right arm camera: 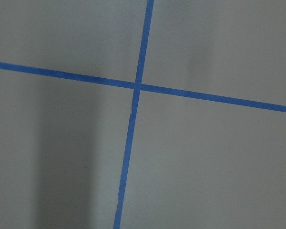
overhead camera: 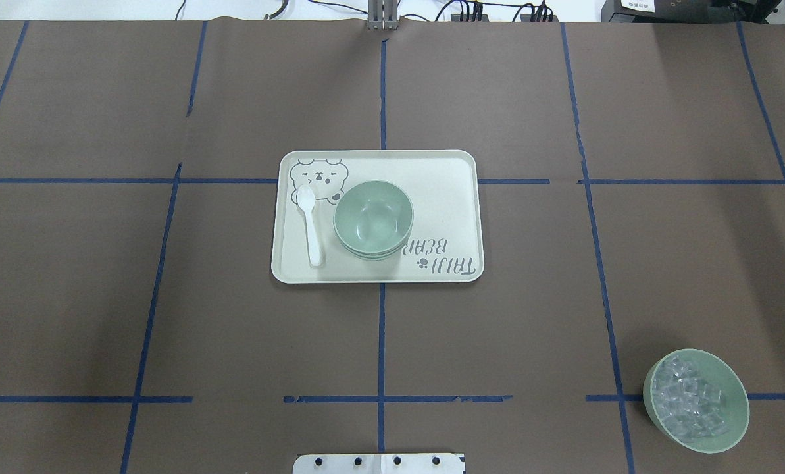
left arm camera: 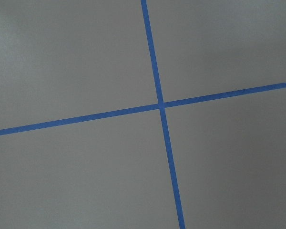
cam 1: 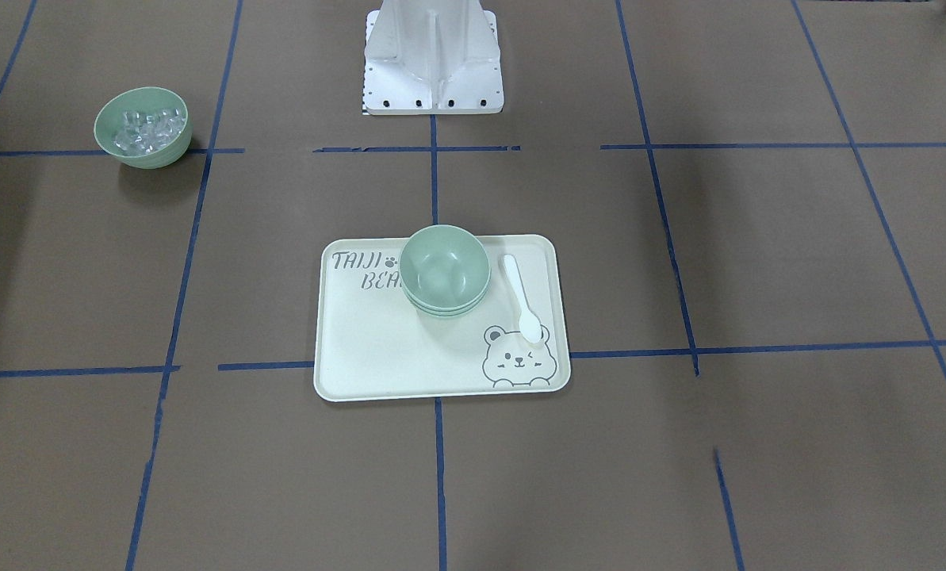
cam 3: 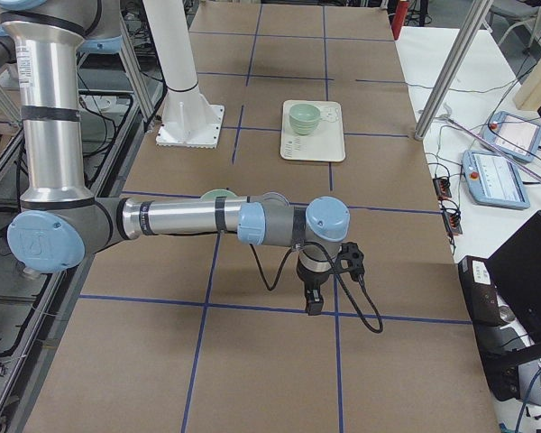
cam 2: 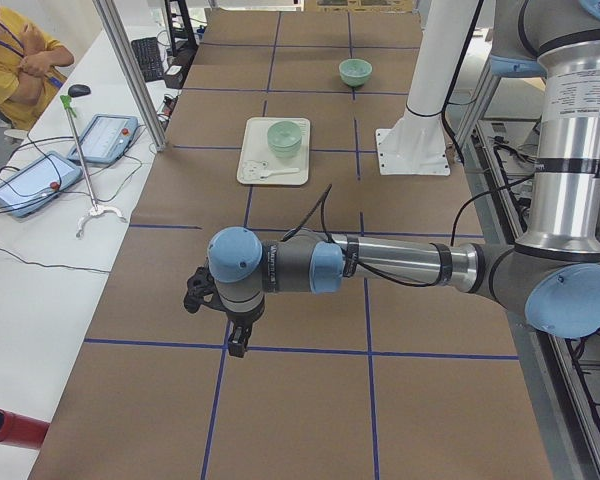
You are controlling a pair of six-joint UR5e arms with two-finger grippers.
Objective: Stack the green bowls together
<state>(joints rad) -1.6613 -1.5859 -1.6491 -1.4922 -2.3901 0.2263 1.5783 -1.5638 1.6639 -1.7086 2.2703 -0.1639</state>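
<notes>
The pale green bowls [cam 1: 445, 270] sit nested in one stack on a cream tray [cam 1: 377, 357] at the table's middle, also in the overhead view [overhead camera: 374, 218]. Three rims show at the stack's side. My left gripper [cam 2: 235, 340] shows only in the exterior left view, far from the tray and pointing down over the table; I cannot tell whether it is open or shut. My right gripper [cam 3: 314, 302] shows only in the exterior right view, likewise far from the tray; I cannot tell its state. Both wrist views show only brown table and blue tape lines.
A white spoon [overhead camera: 311, 227] lies on the tray beside the stack. A green bowl of clear ice-like cubes [overhead camera: 696, 400] stands near the table's right front corner. My white base [cam 1: 433, 63] stands at the table's edge. An operator [cam 2: 15, 60] sits beyond the far side.
</notes>
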